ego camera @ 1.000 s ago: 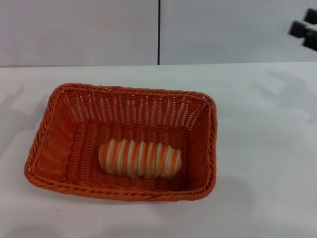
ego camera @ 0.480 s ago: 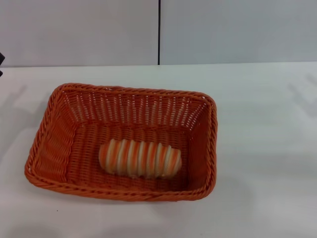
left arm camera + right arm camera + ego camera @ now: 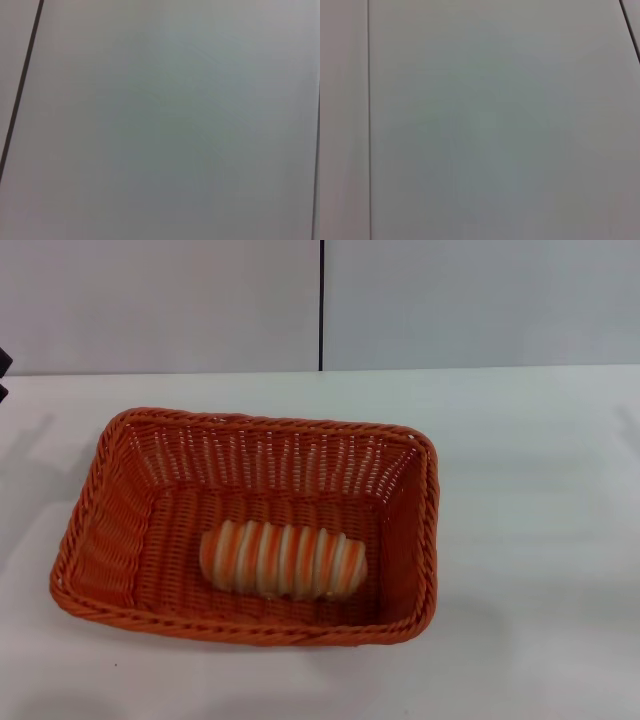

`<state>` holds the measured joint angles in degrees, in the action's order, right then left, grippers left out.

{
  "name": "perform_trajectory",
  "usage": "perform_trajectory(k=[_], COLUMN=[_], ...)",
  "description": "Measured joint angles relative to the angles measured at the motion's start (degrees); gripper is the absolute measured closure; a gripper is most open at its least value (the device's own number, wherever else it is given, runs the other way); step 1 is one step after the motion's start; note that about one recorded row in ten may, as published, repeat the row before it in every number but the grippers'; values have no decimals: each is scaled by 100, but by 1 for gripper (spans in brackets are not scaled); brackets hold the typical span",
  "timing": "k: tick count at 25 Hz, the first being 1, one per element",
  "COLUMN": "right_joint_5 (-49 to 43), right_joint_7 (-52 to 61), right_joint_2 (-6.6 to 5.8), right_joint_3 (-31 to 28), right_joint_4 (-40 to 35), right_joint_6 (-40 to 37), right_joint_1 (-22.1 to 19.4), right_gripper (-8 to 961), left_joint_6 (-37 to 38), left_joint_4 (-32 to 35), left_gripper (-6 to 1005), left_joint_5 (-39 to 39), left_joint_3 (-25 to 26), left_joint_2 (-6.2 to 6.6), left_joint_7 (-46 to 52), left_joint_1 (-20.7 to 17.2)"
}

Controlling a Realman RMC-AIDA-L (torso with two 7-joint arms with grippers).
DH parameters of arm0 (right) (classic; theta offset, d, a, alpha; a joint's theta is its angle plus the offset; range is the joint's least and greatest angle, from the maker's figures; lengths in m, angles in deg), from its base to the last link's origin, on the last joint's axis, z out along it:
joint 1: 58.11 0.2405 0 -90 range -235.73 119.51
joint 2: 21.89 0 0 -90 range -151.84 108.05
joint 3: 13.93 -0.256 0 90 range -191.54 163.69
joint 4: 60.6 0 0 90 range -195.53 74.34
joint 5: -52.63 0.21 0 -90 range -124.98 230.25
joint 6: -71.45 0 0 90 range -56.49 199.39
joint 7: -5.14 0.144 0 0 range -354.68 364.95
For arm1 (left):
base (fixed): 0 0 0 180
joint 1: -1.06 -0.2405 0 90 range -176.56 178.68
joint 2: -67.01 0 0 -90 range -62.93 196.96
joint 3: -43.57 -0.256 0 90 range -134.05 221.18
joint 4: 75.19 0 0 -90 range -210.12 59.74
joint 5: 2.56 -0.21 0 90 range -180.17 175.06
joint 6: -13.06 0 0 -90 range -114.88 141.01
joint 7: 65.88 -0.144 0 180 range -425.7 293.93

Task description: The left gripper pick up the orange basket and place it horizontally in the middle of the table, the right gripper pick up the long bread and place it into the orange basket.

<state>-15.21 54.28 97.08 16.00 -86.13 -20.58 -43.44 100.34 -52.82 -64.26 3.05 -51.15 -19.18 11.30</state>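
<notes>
Wickerwork fills the head view: the orange basket (image 3: 245,525), rectangular, with a braided rim and sloping woven sides, sits flat on the smooth white tabletop (image 3: 530,540). Inside it, on the woven floor toward the near wall, lies the long bread (image 3: 283,560), a rounded loaf banded crosswise in orange and cream. Only a dark sliver of the left gripper (image 3: 3,375) shows at the picture's edge, well apart from the basket and off to its far left; it is open. Both wrist views show only plain pale panels with thin dark seams.
</notes>
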Motion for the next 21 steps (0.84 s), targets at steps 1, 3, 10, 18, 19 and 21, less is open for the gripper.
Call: perform_trajectory(k=[1,3,10,18,19,21], right_joint_5=[0,0,0,0,0,0], right_joint_7=[-1,-2,-26,-53,-53,-54], right_joint_2=[-2,-8,-1,-3,-3,-5], right_joint_3=[0,-1,6,-2,-2,-3], right_joint_4=[5,9,127,215,237,261], right_joint_6=[10,24,15,2,1,0], right_joint_1=[12,37,162,205,209,216], right_gripper=[288,288,288,288,288,288], left_joint_6=[0,10,26,57,57,45], left_joint_4=[0,-102,-178,-222,-222,-152], left_gripper=[273,273,273,273,273,273], left_joint_5=[0,-22,-33,-35,-35,-61], left_joint_3=[0,-5,-21,0,0,-34], left_joint_2=[0,0,-3,7,7,22], left_joint_7=[0,-2,-4,-4,-4,49], left_joint_1=[0,-25,-76,-99,-99,-87])
